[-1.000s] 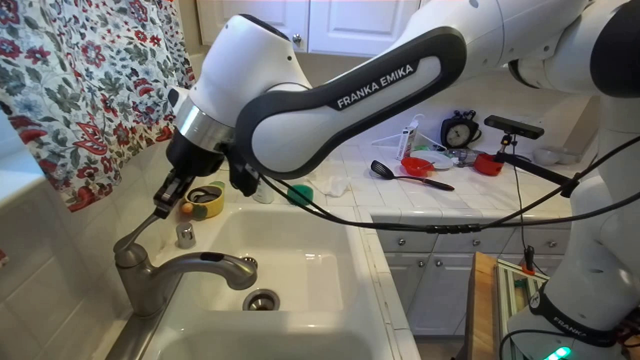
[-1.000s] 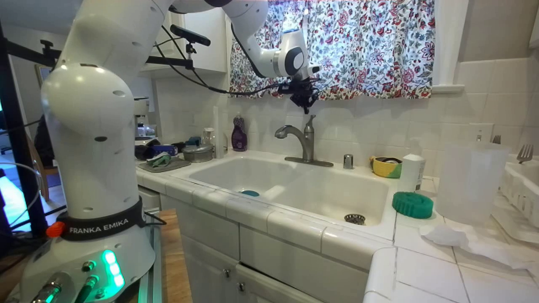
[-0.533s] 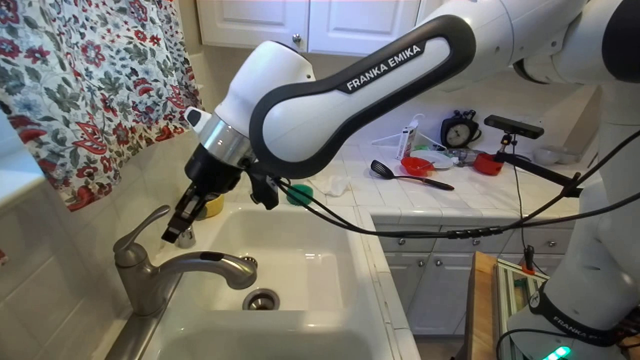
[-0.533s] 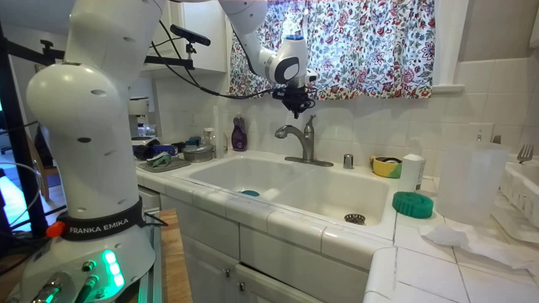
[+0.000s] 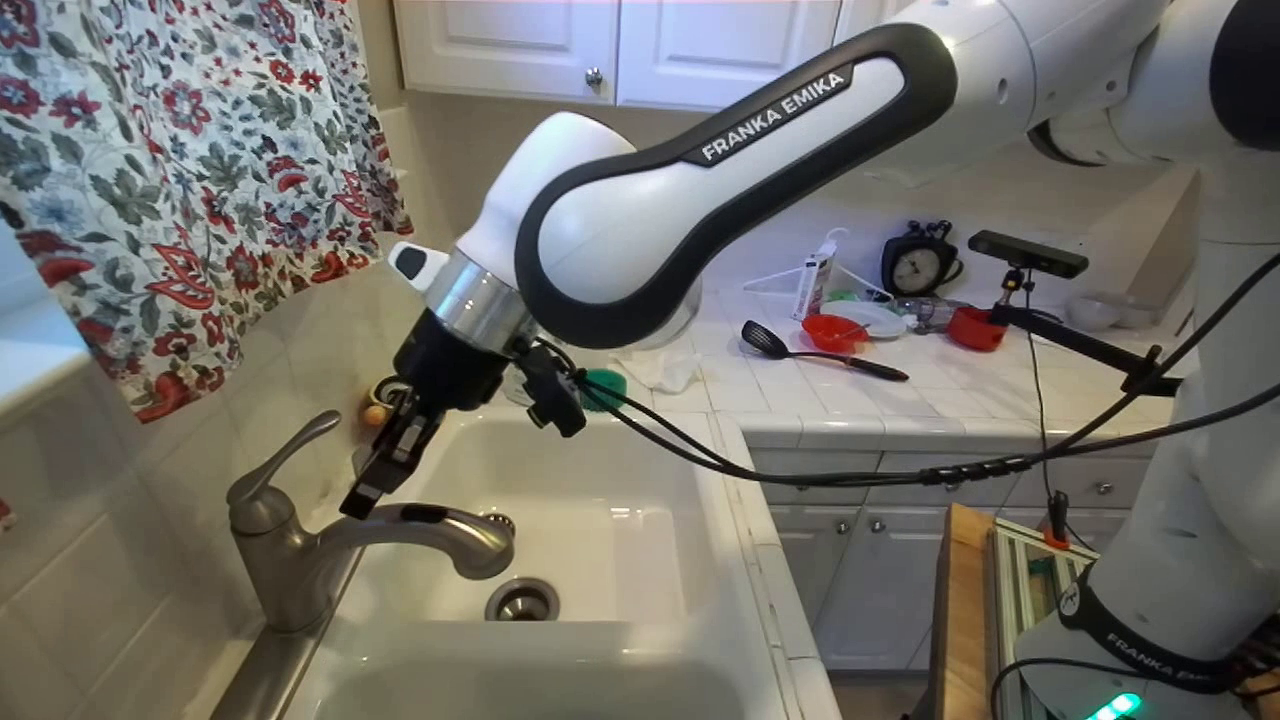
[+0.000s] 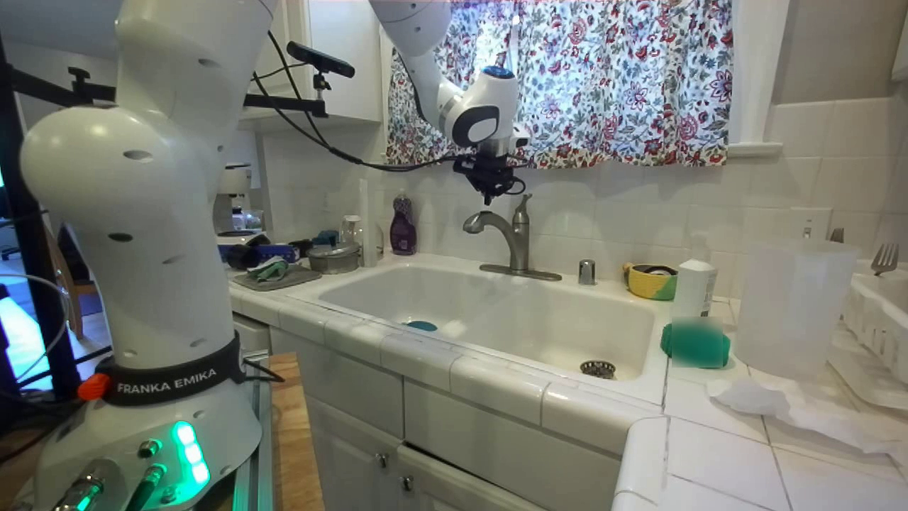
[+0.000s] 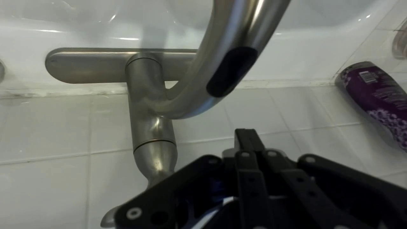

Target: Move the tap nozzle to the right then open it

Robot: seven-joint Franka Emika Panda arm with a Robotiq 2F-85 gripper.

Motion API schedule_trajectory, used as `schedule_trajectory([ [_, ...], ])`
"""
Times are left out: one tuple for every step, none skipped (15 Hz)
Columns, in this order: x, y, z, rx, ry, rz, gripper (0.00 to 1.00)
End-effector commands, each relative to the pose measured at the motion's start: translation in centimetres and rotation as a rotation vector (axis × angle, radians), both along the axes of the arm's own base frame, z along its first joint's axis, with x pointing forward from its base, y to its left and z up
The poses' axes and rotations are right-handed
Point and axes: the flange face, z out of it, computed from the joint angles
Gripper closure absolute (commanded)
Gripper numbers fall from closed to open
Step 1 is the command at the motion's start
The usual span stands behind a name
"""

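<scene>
Purple bottle [image 6: 403, 233], yellow pot [image 6: 651, 285], tap nozzle [image 7: 206, 70] between, tool [image 7: 249, 136] near it pressed together, partly masking lever [image 7: 109, 218] in wrist view

- I face a white tiled wall [image 7: 47, 187], thin grout lines across it.
- In both exterior views I see a floral curtain [image 6: 589, 85]; in an exterior view light glows through it, a white window frame [image 6: 759, 71] just beside.
- Above the tiles I see a beige wall [image 6: 844, 57].
- White upper cabinets [image 5: 725, 50] hang over the white-tiled counter [image 5: 720, 350].
- Lower cabinets [image 5: 880, 590], white with round knobs, stand beneath.
</scene>
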Motion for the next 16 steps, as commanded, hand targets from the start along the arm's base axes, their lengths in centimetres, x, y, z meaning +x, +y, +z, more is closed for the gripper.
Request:
schedule_trajectory([
  [-1.3,-1.3,0.6,0.087,-0.026,0.017,0.73],
  [-1.3,-1.8,0.9,0.117,-0.037,0.011,0.68],
  [-1.3,-2.7,1.3,0.143,-0.051,-0.008,0.6],
  [-1.3,-3.6,1.7,0.16,-0.061,-0.028,0.54],
  [-1.2,-4.4,1.9,0.177,-0.064,-0.042,0.46],
  [-1.2,-5.6,2.0,0.175,-0.062,-0.067,0.41],
  [-1.1,-6.6,2.1,0.178,-0.059,-0.098,0.33],
  [-0.8,-7.5,2.0,0.195,-0.044,-0.126,0.26],
  [-0.3,-8.1,2.0,0.218,-0.032,-0.157,0.19],
  [0.2,-8.7,1.9,0.239,-0.026,-0.176,0.12],
  [0.8,-9.3,1.8,0.261,-0.019,-0.2,0.06],
  [1.2,-9.8,1.8,0.275,-0.011,-0.218,0.01],
  [1.5,-10.1,1.7,0.293,-0.006,-0.234,0.0],
  [1.8,-10.7,1.4,0.299,0.016,-0.282,0.0],
  [2.3,-10.9,1.1,0.351,0.052,-0.308,0.0],
  [2.8,-11.2,0.7,0.383,0.078,-0.339,0.0],
])
